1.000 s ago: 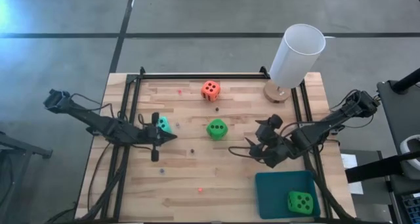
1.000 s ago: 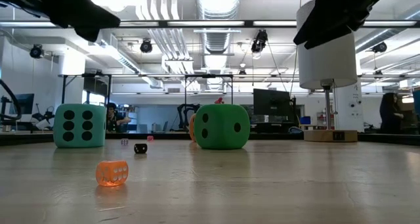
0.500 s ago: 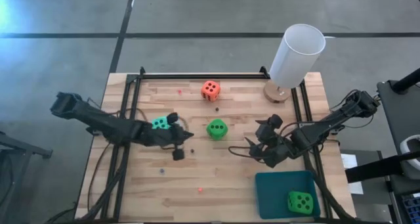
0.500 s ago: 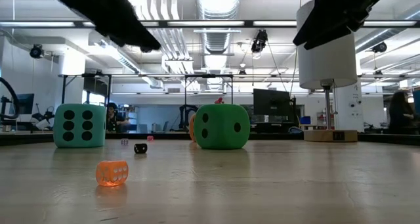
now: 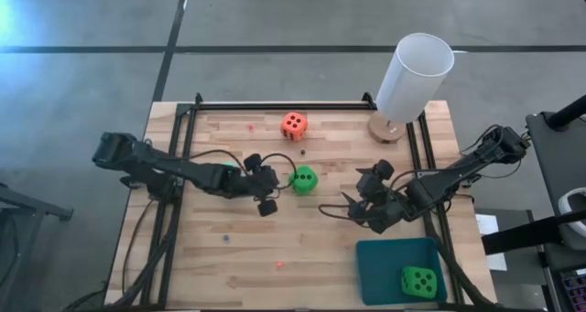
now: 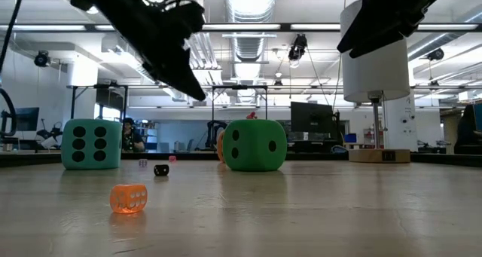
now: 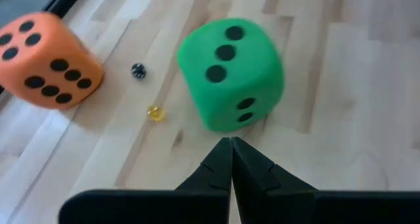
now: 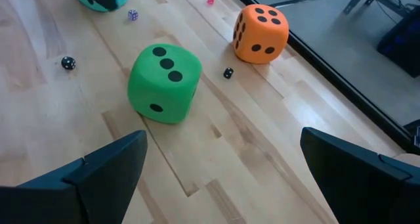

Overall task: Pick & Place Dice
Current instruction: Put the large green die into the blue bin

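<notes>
the desk [image 5: 302, 257] carries a white cylinder [image 5: 414, 77] at its far right corner and a teal tray [image 5: 385, 262] at its near right corner, with one green die [image 5: 419, 280] already lying in the tray

over the last second the left arm has swept from the left side of the desk toward the middle; its tool [image 5: 266, 186] now sits just left of the middle green die [image 5: 303, 179], having passed over the turquoise die [image 6: 91, 144], which in the high view is now mostly hidden under the arm. the fingers of this tool are pressed together with nothing between them, as the left wrist view shows, their tips aimed at the green die just ahead

the right tool [image 5: 362, 211] has not moved in that time: it waits right of the middle green die, fingers spread wide and empty

the orange die [image 5: 294, 124] sits at the far middle of the desk, well apart from both tools

tiny dice are scattered around, a translucent orange one [image 6: 128, 198] nearest the low camera

my reading: the left arm has picked the middle green die as its next target, but it must part its fingers before it can grip; three dice are yet to reach the tray
</notes>
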Robot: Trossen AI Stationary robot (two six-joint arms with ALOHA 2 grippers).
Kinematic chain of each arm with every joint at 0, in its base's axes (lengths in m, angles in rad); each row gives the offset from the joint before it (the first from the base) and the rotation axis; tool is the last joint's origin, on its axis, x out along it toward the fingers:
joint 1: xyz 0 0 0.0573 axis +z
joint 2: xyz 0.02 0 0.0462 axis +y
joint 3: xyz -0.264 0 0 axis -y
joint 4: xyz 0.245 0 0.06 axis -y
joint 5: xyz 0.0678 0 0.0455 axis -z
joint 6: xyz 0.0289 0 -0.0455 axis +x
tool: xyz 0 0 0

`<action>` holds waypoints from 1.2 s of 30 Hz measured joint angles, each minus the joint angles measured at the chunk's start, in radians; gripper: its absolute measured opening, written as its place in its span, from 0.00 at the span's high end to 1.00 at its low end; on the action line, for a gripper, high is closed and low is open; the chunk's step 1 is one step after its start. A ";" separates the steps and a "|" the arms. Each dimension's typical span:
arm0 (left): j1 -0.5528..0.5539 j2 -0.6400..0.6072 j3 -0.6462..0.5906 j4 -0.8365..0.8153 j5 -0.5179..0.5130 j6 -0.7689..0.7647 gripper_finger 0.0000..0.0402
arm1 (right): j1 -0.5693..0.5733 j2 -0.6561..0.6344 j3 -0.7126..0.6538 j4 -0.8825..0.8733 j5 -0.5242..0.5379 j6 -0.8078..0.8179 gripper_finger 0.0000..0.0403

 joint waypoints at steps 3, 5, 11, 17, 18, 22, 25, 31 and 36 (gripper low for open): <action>0.038 0.024 0.000 -0.004 0.000 -0.037 0.97 | 0.000 0.000 0.000 0.000 0.000 0.000 0.01; 0.061 0.035 0.000 -0.008 0.000 -0.057 0.97 | 0.000 0.000 0.000 0.001 0.000 0.000 0.01; 0.086 0.049 0.000 -0.007 0.026 -0.083 0.97 | 0.000 0.000 0.000 0.002 0.000 0.000 0.01; 0.088 0.062 0.001 0.031 0.026 -0.102 0.97 | 0.000 0.000 0.000 0.002 0.000 0.000 0.01; 0.090 0.067 0.001 0.036 0.026 -0.102 0.97 | 0.000 0.000 0.000 0.002 0.000 0.000 0.01; 0.100 0.075 0.001 0.036 0.026 -0.112 0.97 | 0.000 0.000 0.000 0.002 0.000 0.000 0.01; 0.116 0.074 0.001 0.038 0.026 -0.151 0.97 | 0.000 0.000 0.000 0.003 0.000 0.000 0.01; 0.131 0.100 0.001 0.037 0.026 -0.172 0.97 | 0.000 0.000 0.000 0.005 0.000 0.000 0.01; 0.141 0.132 0.001 0.107 0.026 -0.173 0.98 | 0.000 0.000 0.000 0.007 0.000 0.000 0.01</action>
